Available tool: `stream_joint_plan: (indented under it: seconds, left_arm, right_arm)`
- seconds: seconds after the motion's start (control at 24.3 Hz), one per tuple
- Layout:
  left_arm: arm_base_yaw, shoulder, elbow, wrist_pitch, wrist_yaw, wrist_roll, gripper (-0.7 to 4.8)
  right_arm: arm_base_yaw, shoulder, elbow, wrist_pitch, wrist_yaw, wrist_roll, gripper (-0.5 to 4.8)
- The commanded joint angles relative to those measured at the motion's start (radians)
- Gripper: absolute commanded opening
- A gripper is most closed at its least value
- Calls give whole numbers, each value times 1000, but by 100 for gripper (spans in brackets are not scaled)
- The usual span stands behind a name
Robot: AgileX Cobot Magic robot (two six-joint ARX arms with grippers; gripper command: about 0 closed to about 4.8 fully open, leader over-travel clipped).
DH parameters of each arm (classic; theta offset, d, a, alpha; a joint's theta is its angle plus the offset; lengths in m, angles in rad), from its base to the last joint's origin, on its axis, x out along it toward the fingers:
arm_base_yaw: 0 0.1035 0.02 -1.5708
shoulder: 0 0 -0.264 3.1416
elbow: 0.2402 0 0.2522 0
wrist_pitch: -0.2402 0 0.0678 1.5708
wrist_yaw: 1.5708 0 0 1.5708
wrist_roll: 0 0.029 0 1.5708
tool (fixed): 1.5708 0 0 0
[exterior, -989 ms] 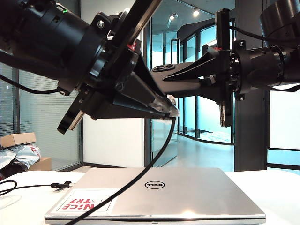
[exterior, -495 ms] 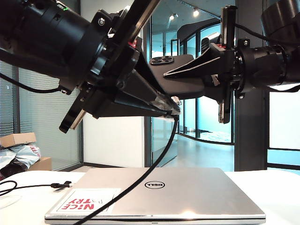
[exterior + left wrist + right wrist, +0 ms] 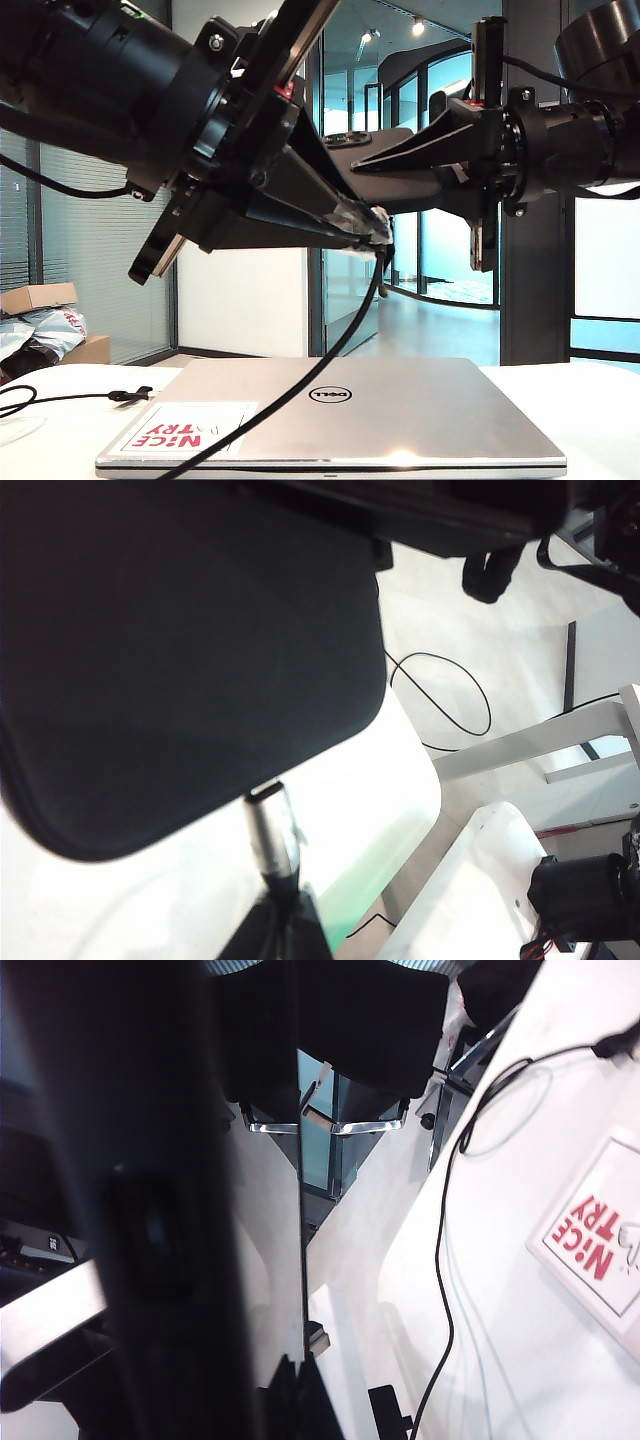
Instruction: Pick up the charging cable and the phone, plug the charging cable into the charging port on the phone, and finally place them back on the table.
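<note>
left wrist view alone shows charging cable [image 3: 272, 825] plug touching phone [image 3: 180, 650] edge.

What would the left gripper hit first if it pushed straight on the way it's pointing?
Probably the phone: the left gripper holds the charging cable plug just short of its edge, though exact alignment is unclear.

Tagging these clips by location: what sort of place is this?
Probably an office or lab: glass partition walls along a corridor behind, a silver Dell laptop on the white tabletop, cardboard boxes by the window.
</note>
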State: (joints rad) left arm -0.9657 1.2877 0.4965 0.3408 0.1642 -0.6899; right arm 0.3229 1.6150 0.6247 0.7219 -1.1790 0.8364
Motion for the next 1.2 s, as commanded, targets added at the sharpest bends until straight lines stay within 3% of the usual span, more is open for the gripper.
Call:
stream_joint_plan:
  seconds: [0.04,0.7,0.82,1.2]
  left_arm:
    - [5,-4,7,60,-32,1,-7]
    - [20,-7,7,61,-33,9,-7]
    - [25,-7,7,67,-33,9,-7]
    - [25,-6,7,83,-33,9,-7]
  right_arm:
    - [7,-5,2,38,-47,-5,-2]
    - [6,-5,2,16,-81,-8,-2]
    - [6,-5,2,15,-81,-69,-1]
    - [6,-5,2,-68,-83,-68,-2]
